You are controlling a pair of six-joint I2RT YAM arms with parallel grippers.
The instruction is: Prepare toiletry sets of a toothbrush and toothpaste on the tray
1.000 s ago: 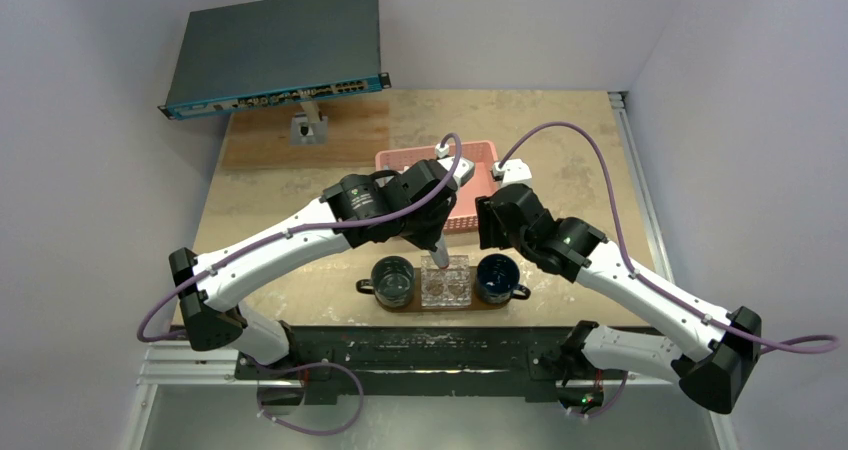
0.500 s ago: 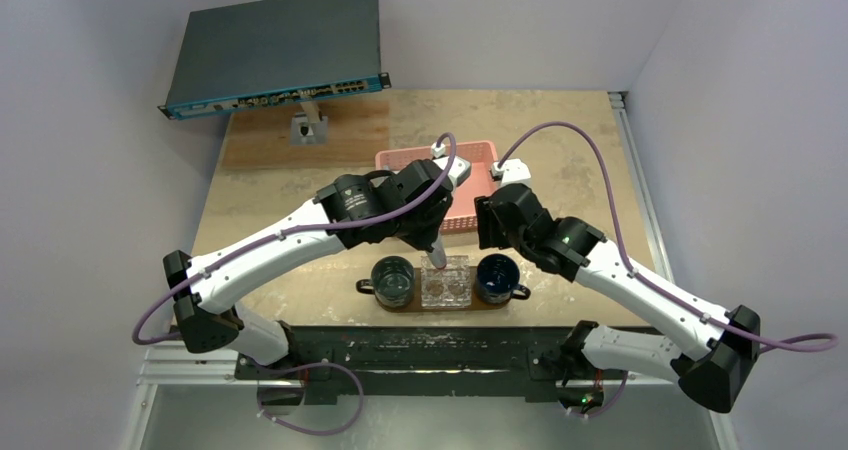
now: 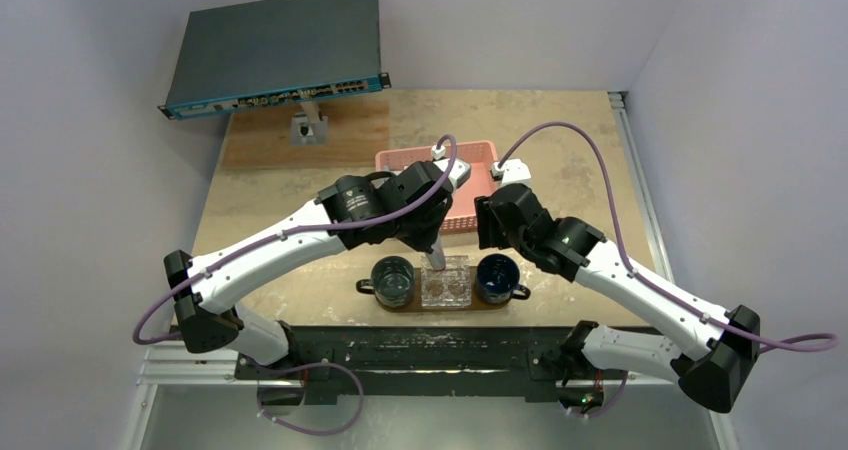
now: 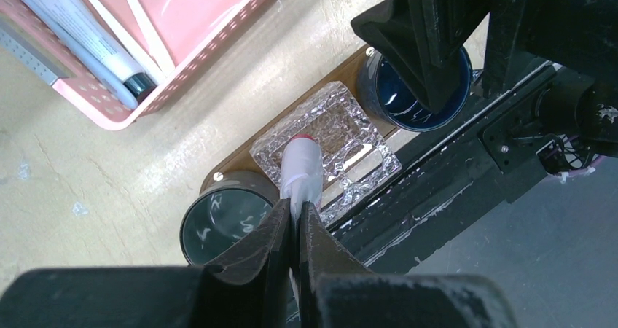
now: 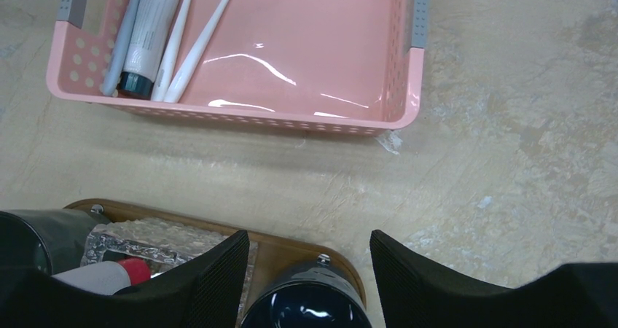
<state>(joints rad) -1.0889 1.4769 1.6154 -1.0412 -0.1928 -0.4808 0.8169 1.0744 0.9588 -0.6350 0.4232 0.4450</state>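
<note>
With the left pincer (image 4: 295, 211), pinches a silver-grey toothpaste tube (image 4: 301, 169) by its flat end, red cap pointing down at the clear ribbed holder (image 4: 350, 135) on the tray (image 4: 235, 159), between a dark green mug and a dark blue one (image 4: 222, 229). Cannot tell whether cap touches holder. Holds the right pincer (image 5: 307, 244) spread wide and empty above the tray's right-hand mug. Finds the other tube (image 5: 149, 22) and two white toothbrushes (image 5: 204, 36) lying together in the pink basket (image 5: 240, 115) on the bench (image 5: 510, 124), beyond the tray.

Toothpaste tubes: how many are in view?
2. One tube is held in the left gripper, its red cap at the clear dish; the other lies in the pink basket. Others may be hidden.
</note>
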